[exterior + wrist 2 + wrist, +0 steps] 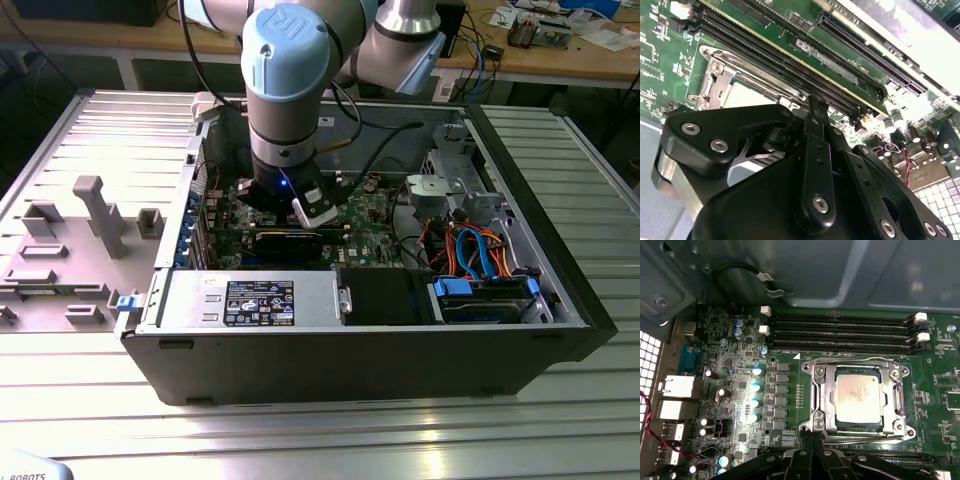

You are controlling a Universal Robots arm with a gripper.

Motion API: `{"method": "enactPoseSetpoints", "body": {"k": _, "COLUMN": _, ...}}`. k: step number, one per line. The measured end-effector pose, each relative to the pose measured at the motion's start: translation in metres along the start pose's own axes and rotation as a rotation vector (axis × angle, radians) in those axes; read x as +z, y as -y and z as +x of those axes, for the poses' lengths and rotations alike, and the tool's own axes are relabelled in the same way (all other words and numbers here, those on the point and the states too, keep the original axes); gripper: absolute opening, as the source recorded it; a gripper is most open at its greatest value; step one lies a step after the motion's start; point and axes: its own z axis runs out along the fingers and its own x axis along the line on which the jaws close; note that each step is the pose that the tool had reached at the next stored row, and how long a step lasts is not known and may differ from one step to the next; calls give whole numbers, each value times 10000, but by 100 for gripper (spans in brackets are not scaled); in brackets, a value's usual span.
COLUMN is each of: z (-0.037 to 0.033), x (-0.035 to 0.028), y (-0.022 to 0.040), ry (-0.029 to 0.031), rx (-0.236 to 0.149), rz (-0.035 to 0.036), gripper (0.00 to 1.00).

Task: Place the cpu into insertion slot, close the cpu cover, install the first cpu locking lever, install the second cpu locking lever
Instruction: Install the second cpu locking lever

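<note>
A: Where is the cpu [857, 397] sitting?

B: It is lying flat in the slot [816, 390], metal top facing up. The cover [858, 363] is lying down around it, with the top showing through its window. In the exterior view the socket is lying under the wrist, inside the case [350, 350], toward that view's left and far from the drive bays.

A: Gripper [812, 439]?

B: The fingers [805, 441] are standing narrow, nearly together, tips hovering just beside the socket's edge. A thin lever [865, 439] is running along that edge. Whether the tips are pinching it, I cannot tell.

A: Which way is the cpu pointing? Long axis?

B: It is square, so I am noting no real long axis. Its edges are running square with the memory slots [840, 327]. The lever's long axis is running parallel to those slots.

A: What are we worrying about?

B: My judgement only:
- The tips are working on a thin wire, so it may be slipping off and springing back.
- A slipped finger would be scraping the board [785, 390], where the small capacitors are crowding close.
- If the cover is not seating flat, forcing the lever would be loading the cpu unevenly.
- I cannot tell whether either lever is latched, so the clamping is looking unproven.
</note>
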Motion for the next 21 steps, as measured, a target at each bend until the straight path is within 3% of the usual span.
{"method": "enactPoseSetpoints", "body": {"k": 6, "z": 4, "x": -13, "y": 59, "ry": 1, "rx": 2, "rz": -67, "gripper": 11}}
{"method": "enactPoseSetpoints", "body": {"k": 10, "z": 4, "x": -7, "y": 65, "ry": 5, "rx": 1, "rz": -140, "gripper": 11}}
{"method": "enactPoseSetpoints", "body": {"k": 12, "z": 6, "x": 3, "y": 68, "ry": 8, "rx": -1, "rz": -263, "gripper": 11}}
{"method": "enactPoseSetpoints", "body": {"k": 13, "z": 5, "x": 10, "y": 70, "ry": 12, "rx": -3, "rz": -383, "gripper": 11}}
{"method": "enactPoseSetpoints", "body": {"k": 15, "z": 6, "x": 24, "y": 73, "ry": 19, "rx": -3, "rz": -545, "gripper": 11}}
{"method": "enactPoseSetpoints", "body": {"k": 21, "z": 7, "x": 45, "y": 78, "ry": 25, "rx": -5, "rz": -681, "gripper": 11}}
